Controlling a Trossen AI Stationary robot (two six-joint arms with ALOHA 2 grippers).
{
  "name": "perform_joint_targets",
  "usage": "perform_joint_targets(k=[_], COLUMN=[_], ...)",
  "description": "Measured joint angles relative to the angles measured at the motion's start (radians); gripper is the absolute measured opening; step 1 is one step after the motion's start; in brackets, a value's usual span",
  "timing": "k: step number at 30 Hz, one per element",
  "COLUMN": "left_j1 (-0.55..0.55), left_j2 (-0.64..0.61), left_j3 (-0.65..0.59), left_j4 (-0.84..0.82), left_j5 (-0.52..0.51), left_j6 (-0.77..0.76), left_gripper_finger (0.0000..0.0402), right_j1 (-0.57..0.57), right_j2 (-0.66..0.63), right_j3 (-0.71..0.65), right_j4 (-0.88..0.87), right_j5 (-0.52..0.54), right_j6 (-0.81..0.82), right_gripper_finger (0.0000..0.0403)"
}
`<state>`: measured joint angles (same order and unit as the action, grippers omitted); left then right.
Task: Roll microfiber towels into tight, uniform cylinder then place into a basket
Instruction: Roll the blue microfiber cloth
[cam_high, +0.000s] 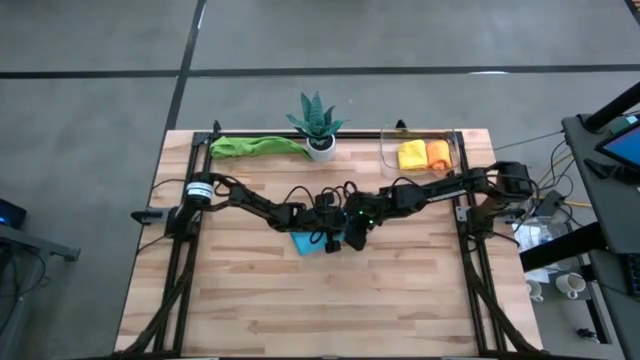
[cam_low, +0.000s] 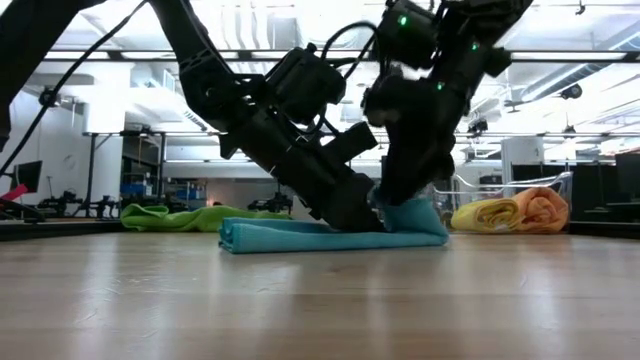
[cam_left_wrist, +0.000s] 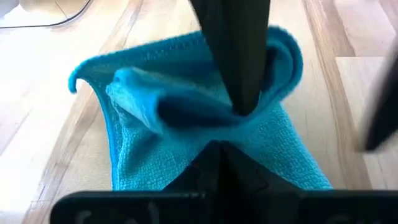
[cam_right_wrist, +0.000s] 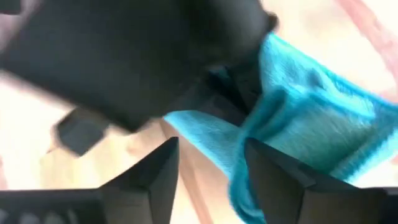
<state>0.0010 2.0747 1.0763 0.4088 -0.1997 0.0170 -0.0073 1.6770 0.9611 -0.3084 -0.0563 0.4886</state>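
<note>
A light blue microfiber towel (cam_high: 303, 243) lies folded on the table's middle. Its one end (cam_low: 417, 216) is bunched and raised, and the rest lies flat (cam_low: 290, 238). My left gripper (cam_left_wrist: 219, 149) comes slanting down from the table's left and is shut on the towel. My right gripper (cam_right_wrist: 208, 171) stands open over the raised end, pointing steeply down. A green towel (cam_high: 255, 147) lies at the far edge. The basket (cam_high: 452, 150) at the far right holds a yellow roll (cam_high: 411, 155) and an orange roll (cam_high: 438, 152). My left gripper pinches a bunched fold (cam_left_wrist: 205, 127) near the towel's middle between its shut fingertips, coming in slanting from the table's left. Creases run out from the pinch, and the towel's flat part stays on the table. My right gripper is open. One finger (cam_left_wrist: 239, 62) reaches down into the raised fold (cam_left_wrist: 280, 68) of the towel and stands against the cloth (cam_right_wrist: 249, 149); the other finger (cam_right_wrist: 155, 174) is clear of it.
A potted spiky plant (cam_high: 318, 125) stands at the far edge between the green towel and the basket. Bare wooden tabletop (cam_high: 320, 310) stretches toward the near edge. Both arms cross closely over the table's middle.
</note>
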Motion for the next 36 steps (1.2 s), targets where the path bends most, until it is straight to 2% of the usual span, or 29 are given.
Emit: perform_joint_targets(k=[5, 11, 14, 16, 18, 20, 25, 29, 31, 36], left_j1=[0.000, 0.000, 0.000, 0.000, 0.000, 0.000, 0.000, 0.000, 0.000, 0.000], left_j2=[-0.001, -0.001, -0.001, -0.001, -0.001, -0.001, -0.002, -0.002, -0.002, -0.002], left_j3=[0.000, 0.001, 0.001, 0.001, 0.000, -0.001, -0.002, -0.001, -0.001, 0.000], left_j4=[0.000, -0.001, -0.001, -0.001, -0.001, -0.001, 0.000, 0.000, 0.001, 0.000], left_j5=[0.000, 0.000, 0.000, 0.000, 0.000, 0.000, 0.000, 0.000, 0.000, 0.000], left_j6=[0.000, 0.000, -0.001, -0.001, -0.001, -0.001, -0.002, -0.004, -0.005, -0.006], left_gripper_finger=[0.0000, 0.0000, 0.0000, 0.0000, 0.0000, 0.0000, 0.0000, 0.0000, 0.0000, 0.0000], right_j1=[0.011, 0.019, 0.019, 0.019, 0.018, 0.001, -0.092, -0.172, -0.202, -0.269], right_j2=[-0.056, -0.077, -0.096, -0.122, -0.158, -0.199, -0.321, -0.398, -0.411, -0.396], right_j3=[0.000, 0.000, 0.000, -0.011, -0.046, -0.097, -0.274, -0.407, -0.453, -0.501], right_j4=[-0.008, -0.047, -0.147, -0.214, -0.256, -0.259, -0.192, 0.052, 0.157, 0.162], right_j5=[0.001, 0.010, 0.100, 0.204, 0.314, 0.363, 0.316, 0.158, 0.114, 0.140], right_j6=[-0.050, -0.099, -0.107, -0.096, -0.058, -0.003, 0.139, 0.194, 0.211, 0.250], right_gripper_finger=[0.0190, 0.0169, 0.0154, 0.0146, 0.0141, 0.0139, 0.0157, 0.0182, 0.0194, 0.0203])
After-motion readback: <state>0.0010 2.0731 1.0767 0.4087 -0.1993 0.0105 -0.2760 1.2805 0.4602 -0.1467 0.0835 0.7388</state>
